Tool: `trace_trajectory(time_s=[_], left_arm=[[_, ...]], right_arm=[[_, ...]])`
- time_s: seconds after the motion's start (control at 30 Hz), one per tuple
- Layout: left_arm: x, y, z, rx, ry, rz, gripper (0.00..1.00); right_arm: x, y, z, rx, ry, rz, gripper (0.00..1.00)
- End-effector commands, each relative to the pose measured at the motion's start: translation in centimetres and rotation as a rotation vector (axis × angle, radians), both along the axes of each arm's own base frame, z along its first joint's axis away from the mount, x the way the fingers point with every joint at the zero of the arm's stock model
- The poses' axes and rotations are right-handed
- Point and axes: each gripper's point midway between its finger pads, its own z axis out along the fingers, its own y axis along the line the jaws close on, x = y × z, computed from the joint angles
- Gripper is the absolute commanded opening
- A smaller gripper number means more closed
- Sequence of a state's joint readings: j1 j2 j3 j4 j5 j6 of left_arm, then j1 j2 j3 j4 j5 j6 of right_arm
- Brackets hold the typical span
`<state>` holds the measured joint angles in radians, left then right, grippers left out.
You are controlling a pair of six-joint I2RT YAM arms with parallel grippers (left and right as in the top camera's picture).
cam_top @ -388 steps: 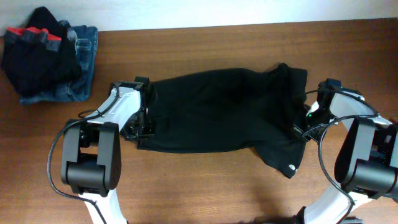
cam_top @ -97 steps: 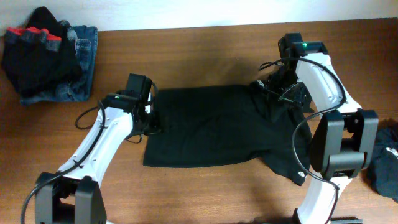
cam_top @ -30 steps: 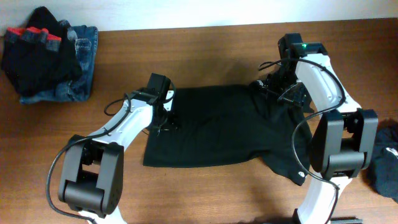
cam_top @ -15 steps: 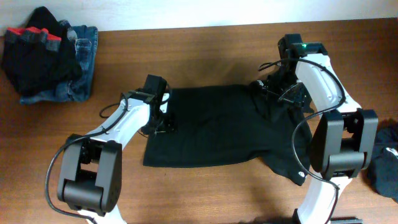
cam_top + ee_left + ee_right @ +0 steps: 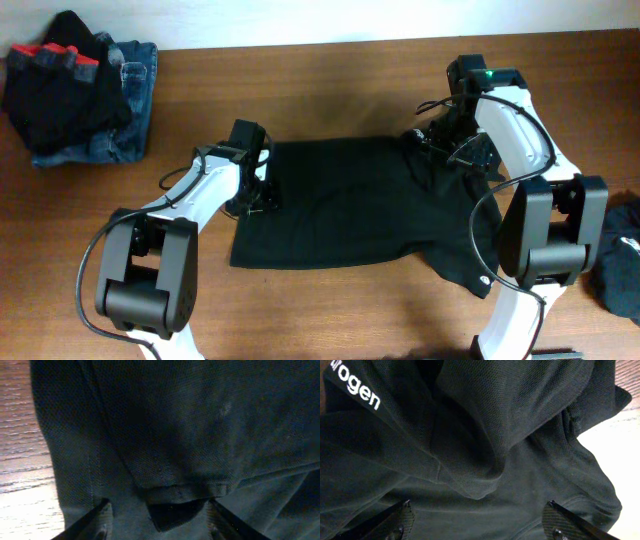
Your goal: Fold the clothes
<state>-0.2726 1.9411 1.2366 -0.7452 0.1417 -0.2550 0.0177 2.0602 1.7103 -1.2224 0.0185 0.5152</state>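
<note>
A black top (image 5: 350,205), one of the clothes, lies spread on the wooden table (image 5: 330,320). My left gripper (image 5: 257,193) hovers low over its left edge. In the left wrist view the left gripper (image 5: 159,522) is open, its fingertips (image 5: 102,521) apart over flat fabric and a folded sleeve hem (image 5: 182,494). My right gripper (image 5: 447,150) is over the bunched upper right corner. Seen from the right wrist, the right gripper (image 5: 480,522) stands wide open above rumpled folds (image 5: 485,460) with white lettering (image 5: 362,390). Neither gripper holds anything.
A pile of other clothes (image 5: 75,90), black and red over blue jeans, sits at the table's back left corner. Another dark garment (image 5: 620,262) lies at the right edge. The pale wall (image 5: 300,20) runs along the table's far side.
My left gripper has shifted a little to the right at the top's left edge and its jaws have narrowed slightly. The right arm has risen and moved to the top's upper right corner.
</note>
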Motion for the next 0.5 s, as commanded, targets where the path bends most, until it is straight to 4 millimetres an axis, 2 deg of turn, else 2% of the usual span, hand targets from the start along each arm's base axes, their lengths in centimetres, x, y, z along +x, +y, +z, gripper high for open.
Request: trace_trajectory(time_s=[0.0, 0.23, 0.37, 0.47], left_arm=[[0.25, 0.33, -0.81, 0.010, 0.009, 0.010, 0.56], [0.61, 0.25, -0.77, 0.006, -0.005, 0.010, 0.39], [0.70, 0.23, -0.76, 0.005, -0.009, 0.010, 0.24], [0.71, 0.23, -0.76, 0.005, -0.009, 0.010, 0.18]], right_arm=[[-0.21, 0.08, -0.36, -0.016, 0.012, 0.017, 0.86], [-0.21, 0.09, -0.36, -0.016, 0.012, 0.017, 0.86], [-0.21, 0.10, -0.36, -0.016, 0.012, 0.017, 0.86], [-0.21, 0.08, -0.36, -0.016, 0.012, 0.017, 0.86]])
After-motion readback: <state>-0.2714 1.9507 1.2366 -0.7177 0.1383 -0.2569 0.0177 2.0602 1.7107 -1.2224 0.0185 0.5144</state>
